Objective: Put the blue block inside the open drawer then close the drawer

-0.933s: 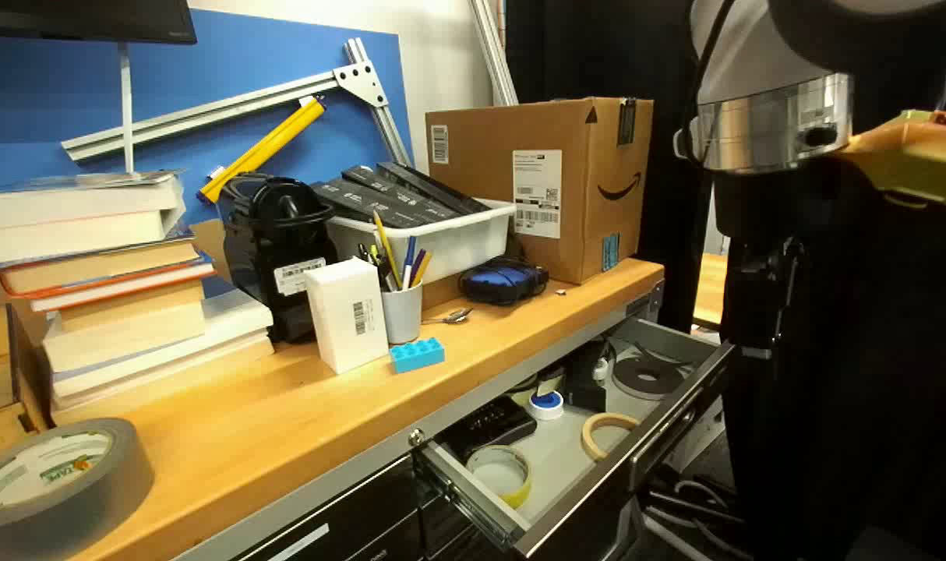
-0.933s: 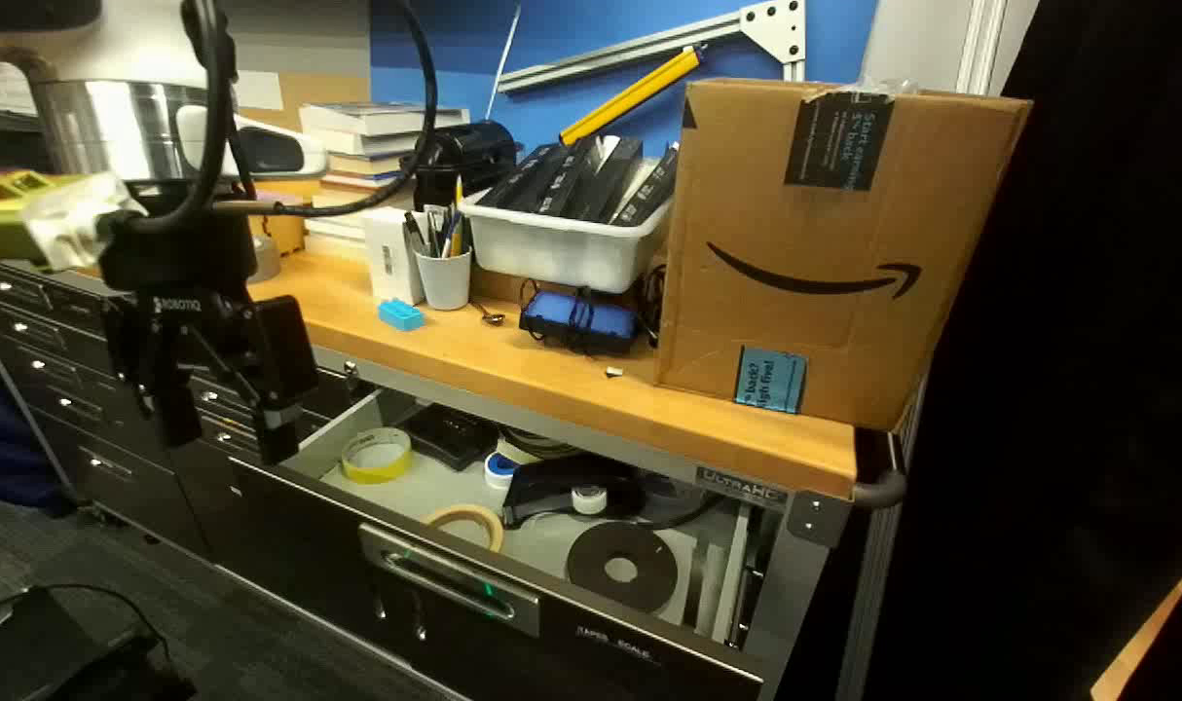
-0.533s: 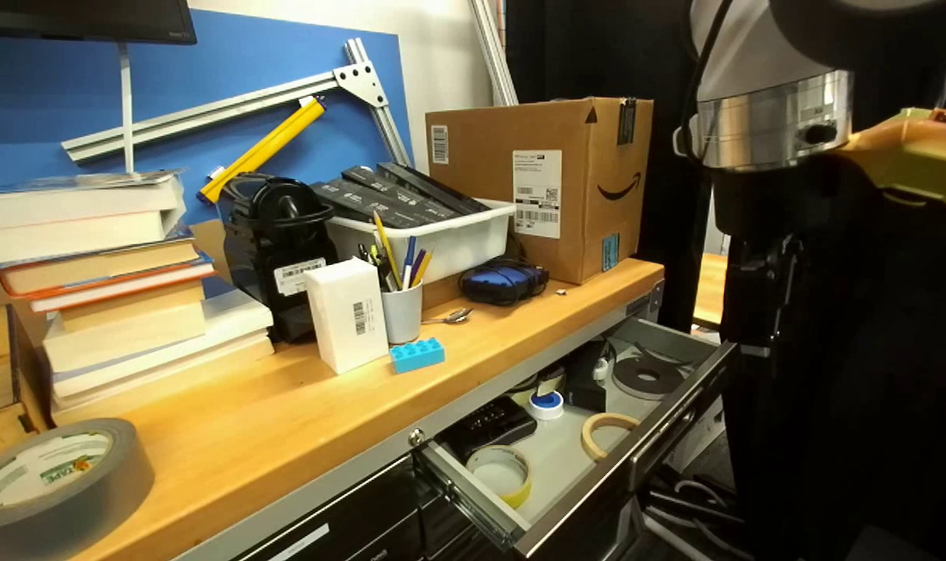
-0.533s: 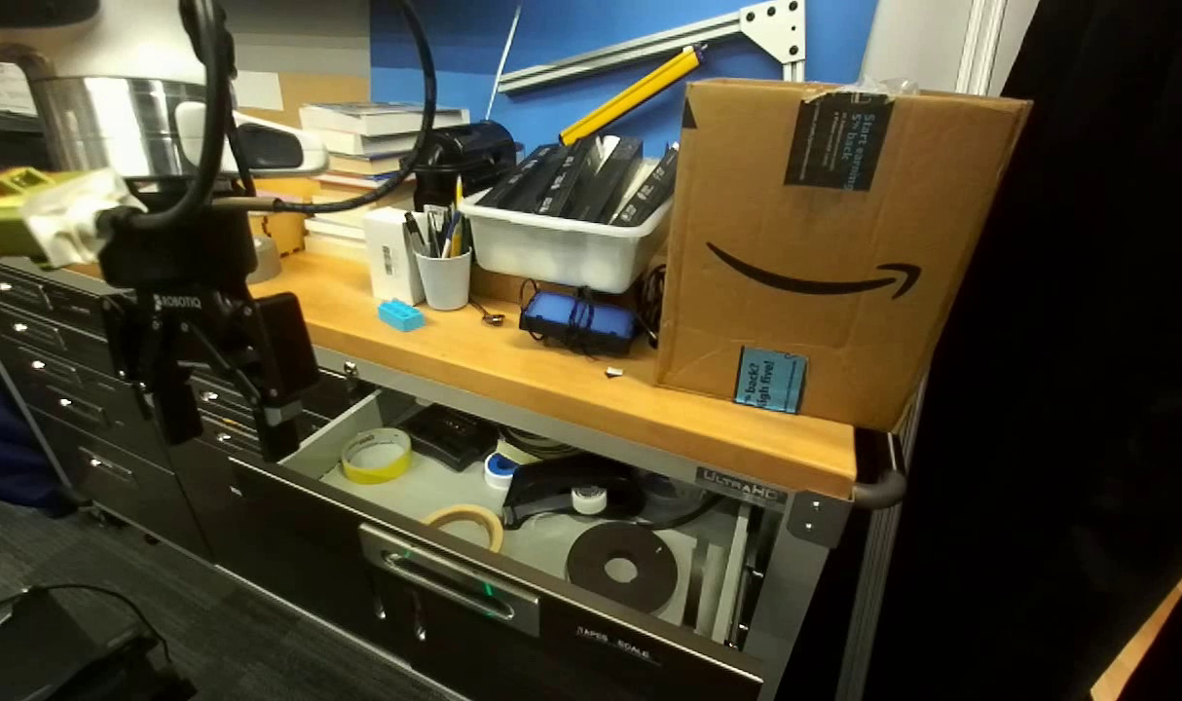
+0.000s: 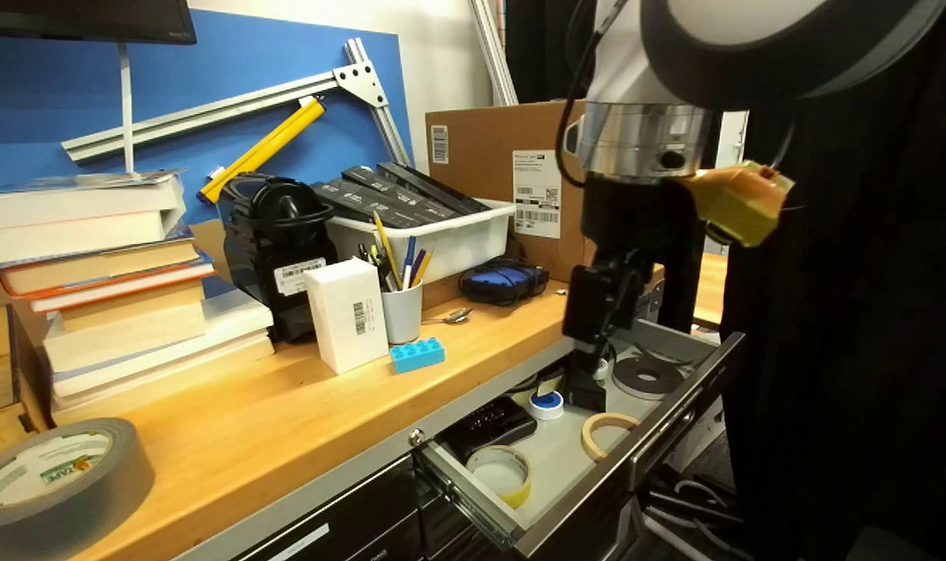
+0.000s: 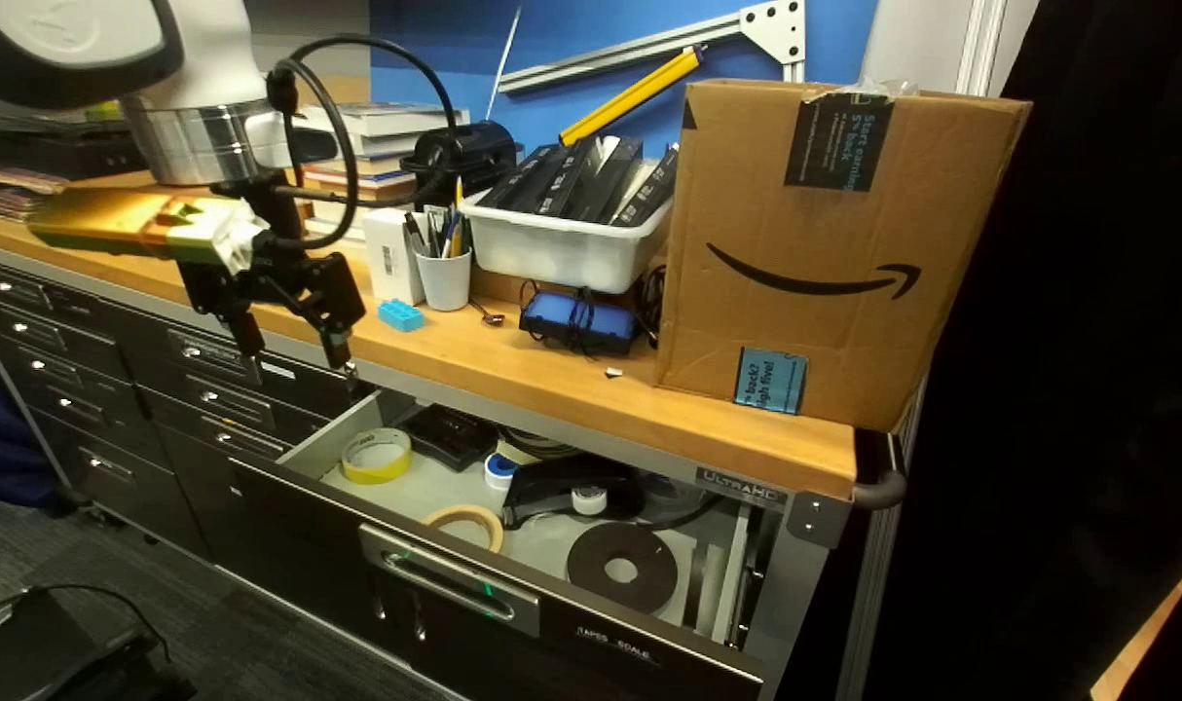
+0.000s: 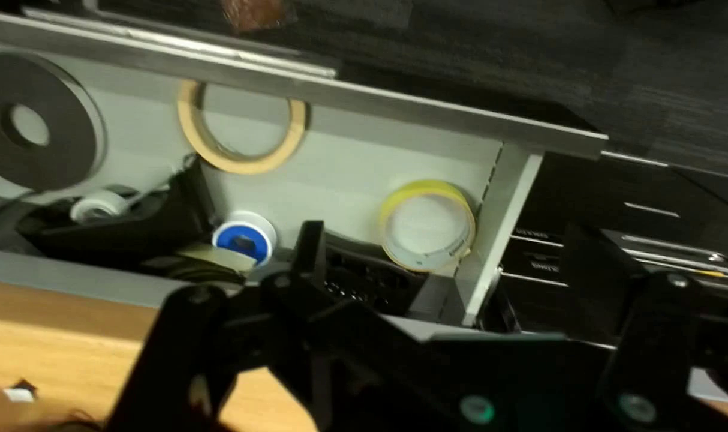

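Note:
The blue block point(image 5: 417, 355) lies on the wooden benchtop beside a white box, and it also shows in the other exterior picture point(image 6: 400, 314). It is out of the wrist view. The drawer point(image 6: 299, 511) stands open below the bench edge, and its front wall shows in the wrist view point(image 7: 400, 107). My gripper point(image 6: 297, 352) is open and empty, its fingers apart and pointing down near the bench's front edge. In the wrist view the gripper point(image 7: 454, 249) hangs above the drawer's end wall, one finger over the drawer and one past it.
The drawer holds a yellow tape roll point(image 7: 427, 225), a tan tape ring point(image 7: 244, 132), a black reel point(image 6: 622, 570) and dark items. A white box point(image 5: 347, 315), pen cup point(image 5: 402, 312), blue cable-wrapped device point(image 5: 503, 282) and cardboard box point(image 6: 844, 253) stand on the bench.
In the last half second my arm has moved toward the bench, leftward in an exterior view and rightward and up in an exterior view. The gripper stays open. Block and drawer look unchanged.

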`<state>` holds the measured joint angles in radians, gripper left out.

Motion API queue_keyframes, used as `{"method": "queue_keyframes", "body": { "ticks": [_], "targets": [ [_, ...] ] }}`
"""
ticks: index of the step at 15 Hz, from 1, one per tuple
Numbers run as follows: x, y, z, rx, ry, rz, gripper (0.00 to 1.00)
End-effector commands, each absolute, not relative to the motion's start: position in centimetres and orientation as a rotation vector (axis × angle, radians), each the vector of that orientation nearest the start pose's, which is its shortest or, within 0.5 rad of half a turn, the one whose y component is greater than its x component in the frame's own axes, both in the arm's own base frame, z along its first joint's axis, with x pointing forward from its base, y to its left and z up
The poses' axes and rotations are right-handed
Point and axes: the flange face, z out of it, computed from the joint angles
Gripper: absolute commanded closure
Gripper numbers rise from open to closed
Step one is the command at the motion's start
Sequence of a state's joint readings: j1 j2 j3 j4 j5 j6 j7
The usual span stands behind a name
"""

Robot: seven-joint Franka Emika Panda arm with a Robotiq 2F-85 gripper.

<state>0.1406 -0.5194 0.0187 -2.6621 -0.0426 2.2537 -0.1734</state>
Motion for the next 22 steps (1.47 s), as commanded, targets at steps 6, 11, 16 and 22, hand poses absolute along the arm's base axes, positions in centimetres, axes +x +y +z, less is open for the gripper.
{"method": "queue_keyframes", "body": {
  "ticks": [6, 11, 16, 22],
  "targets": [
    [49.5, 13.8, 38.1, -3.034, -0.681, -0.325, 0.0],
    [53.7, 17.1, 36.6, -3.039, -0.689, -0.356, 0.0],
    [55.9, 17.6, 35.8, -3.119, -0.612, -0.475, 0.0],
    [56.8, 17.1, 35.5, -3.14, -0.533, -0.471, 0.0]
  ]
}}
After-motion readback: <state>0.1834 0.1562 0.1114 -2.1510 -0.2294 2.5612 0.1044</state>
